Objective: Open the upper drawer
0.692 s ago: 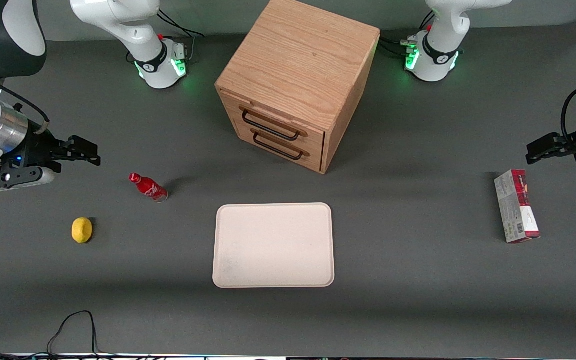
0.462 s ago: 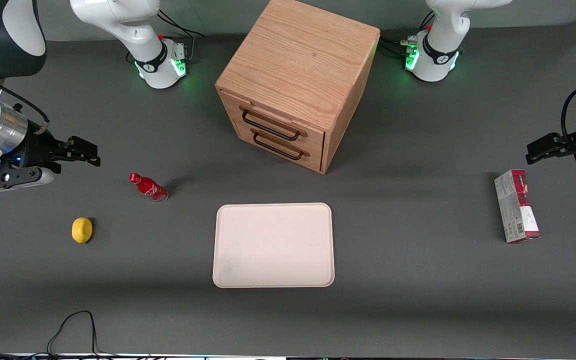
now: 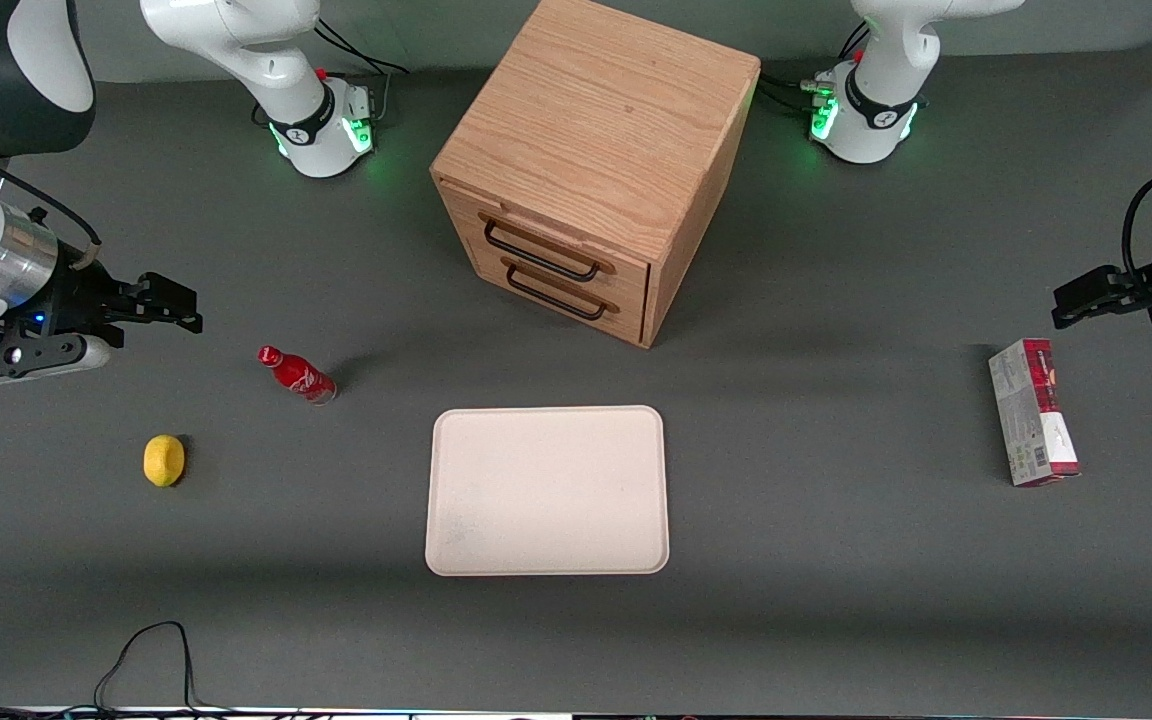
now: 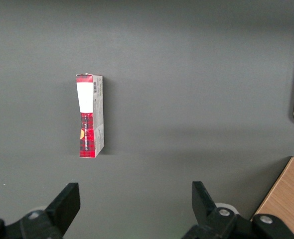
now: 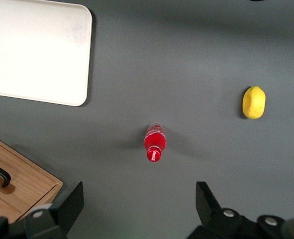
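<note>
Grey matting covers the whole bench [image 3: 836, 560], and on it the biggest thing is the wooden cabinet [image 3: 596, 130], standing farthest from the front camera, midway along the bench, turned at an angle. Its upper drawer [image 3: 546, 243] sits flush and closed, thin black wire handle across its face, directly above the lower drawer [image 3: 561, 288], which is closed as well. Nearer the front camera than the cabinet lies the cream tray [image 3: 547, 490], flat and bare. Toward the parked arm's end a red-and-grey carton [image 3: 1033, 411] lies on its side. Toward my end stands a small red bottle [image 3: 296, 374], upright, and nearer the camera than it, a lemon [image 3: 164, 460], well apart from the bottle. My pincer [image 3: 181, 306] hovers above the bench at my own end, well apart from the cabinet and touching nothing; its fingers [image 5: 67, 206] are spread wide with nothing between them, the bottle [image 5: 154, 142] showing below.
</note>
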`<state>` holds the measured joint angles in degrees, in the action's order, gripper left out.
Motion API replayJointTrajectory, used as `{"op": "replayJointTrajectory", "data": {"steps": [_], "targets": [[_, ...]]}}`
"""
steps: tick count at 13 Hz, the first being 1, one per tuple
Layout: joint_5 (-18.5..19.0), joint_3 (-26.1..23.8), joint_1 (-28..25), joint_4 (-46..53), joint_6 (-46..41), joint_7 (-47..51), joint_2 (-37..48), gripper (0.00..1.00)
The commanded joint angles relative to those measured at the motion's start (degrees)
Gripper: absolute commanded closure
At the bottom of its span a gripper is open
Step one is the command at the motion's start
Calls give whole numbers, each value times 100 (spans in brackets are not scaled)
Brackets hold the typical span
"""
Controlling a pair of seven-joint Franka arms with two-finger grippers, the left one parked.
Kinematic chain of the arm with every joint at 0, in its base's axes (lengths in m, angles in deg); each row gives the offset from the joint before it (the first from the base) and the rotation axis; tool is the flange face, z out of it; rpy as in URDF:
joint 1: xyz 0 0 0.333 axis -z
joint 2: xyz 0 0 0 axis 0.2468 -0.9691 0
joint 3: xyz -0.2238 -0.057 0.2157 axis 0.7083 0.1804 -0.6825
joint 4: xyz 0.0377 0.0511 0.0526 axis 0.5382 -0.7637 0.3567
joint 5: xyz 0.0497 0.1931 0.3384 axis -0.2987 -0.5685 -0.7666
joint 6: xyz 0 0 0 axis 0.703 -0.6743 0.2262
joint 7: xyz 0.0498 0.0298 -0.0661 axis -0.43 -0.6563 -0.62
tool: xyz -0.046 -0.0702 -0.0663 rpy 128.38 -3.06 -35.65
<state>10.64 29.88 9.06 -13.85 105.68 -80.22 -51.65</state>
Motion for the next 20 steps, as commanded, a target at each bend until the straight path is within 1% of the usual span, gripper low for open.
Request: {"op": "replayJointTrajectory", "data": {"steps": [1, 4, 7, 9, 13, 16, 18, 19, 20], "targets": [[2, -85, 49, 72, 21, 8, -23, 0], [2, -85, -57, 99, 21, 17, -84, 0], [-33, -102, -57, 397, 21, -62, -409, 0], [-25, -216, -153, 485, 21, -71, -418, 0], [-24, -225, -829, 582, 21, -79, -523, 0], [-33, -225, -1444, 679, 21, -53, -628, 0], [-60, -304, -1629, 757, 29, -79, -690, 0], [-60, -400, -1770, 775, 21, -271, -726, 0], [-103, -453, -1797, 784, 21, -412, -778, 0]]}}
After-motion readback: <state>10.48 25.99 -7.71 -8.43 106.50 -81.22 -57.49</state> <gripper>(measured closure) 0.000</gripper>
